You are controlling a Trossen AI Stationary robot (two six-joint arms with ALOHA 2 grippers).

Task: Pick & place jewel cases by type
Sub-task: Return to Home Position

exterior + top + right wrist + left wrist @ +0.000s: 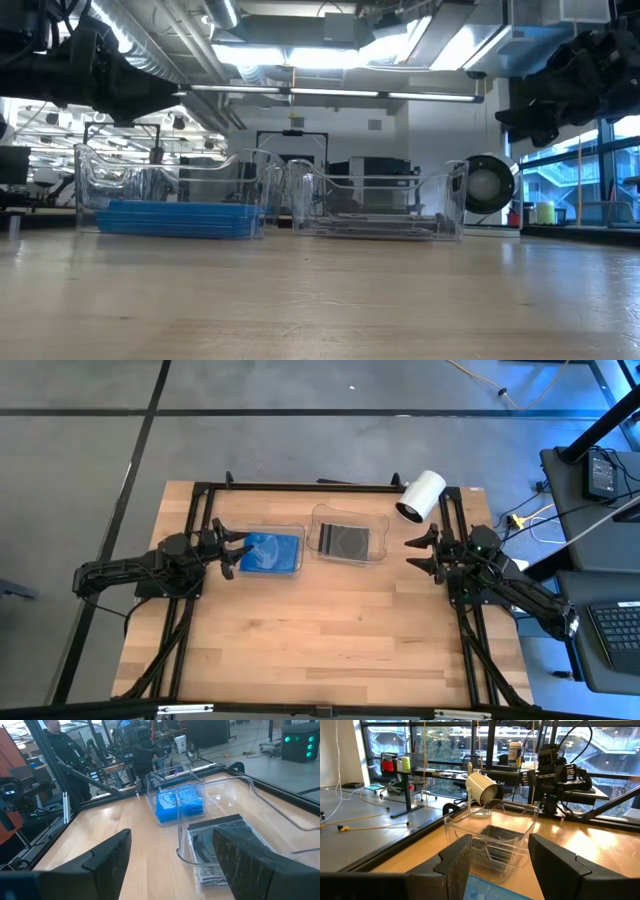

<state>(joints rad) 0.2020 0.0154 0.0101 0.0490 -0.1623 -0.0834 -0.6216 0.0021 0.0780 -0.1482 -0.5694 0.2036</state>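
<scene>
I'm seeing a white cylinder (pixel 420 495) lying near the right gripper (pixel 411 554). Its jaws are gaping beside the right bin (pixel 381 526), which is holding the black cases (pixel 345 540). The left gripper (pixel 237 555), jaws also apart, is hovering at the left bin (pixel 270 526), which is holding the blue jewel cases (pixel 272 552).

- The high view looks straight down from above on the whole counter (pixel 330 630) and both arms.
- The low view sits at counter-top height, facing level across it at the left clear bin (pixel 170 170) and right clear bin (pixel 380 190), with the room behind.
- The left wrist view looks past the left gripper (pixel 500 845), close over the right clear bin, toward the right arm (pixel 560 770).
- The right wrist view faces the opposite way past the right gripper (pixel 172 840), over both bins, toward the left arm (pixel 140 750).
- All four views share the right clear bin.
</scene>
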